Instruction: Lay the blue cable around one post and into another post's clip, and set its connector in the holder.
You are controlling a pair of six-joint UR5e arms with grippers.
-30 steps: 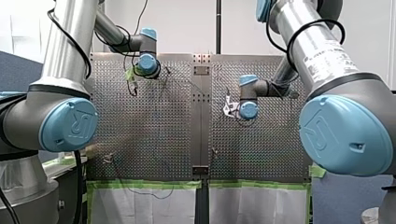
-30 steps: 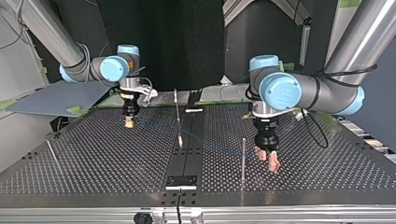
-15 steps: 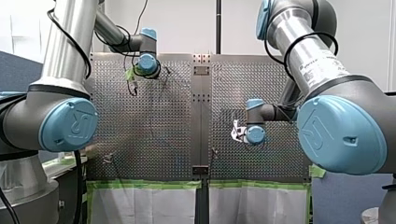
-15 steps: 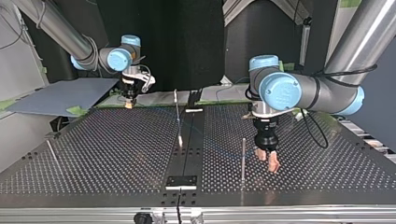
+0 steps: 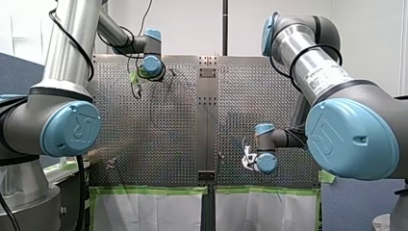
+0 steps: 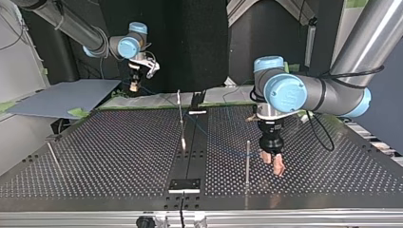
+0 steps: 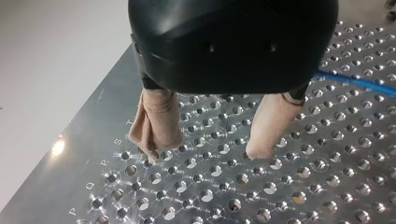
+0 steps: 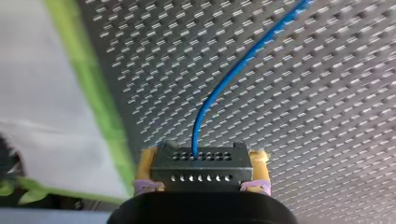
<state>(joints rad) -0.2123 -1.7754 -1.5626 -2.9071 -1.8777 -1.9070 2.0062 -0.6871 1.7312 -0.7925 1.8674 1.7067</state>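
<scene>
1 second on, my right gripper [image 6: 135,86] has moved the connector [image 8: 201,169] lower.

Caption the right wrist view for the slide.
My right gripper clamps the black connector, its blue cable running out over the perforated panel.

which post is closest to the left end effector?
The upright post right beside my left end effector in the top view; the middle post and that view's left-edge post stand farther off.
</scene>
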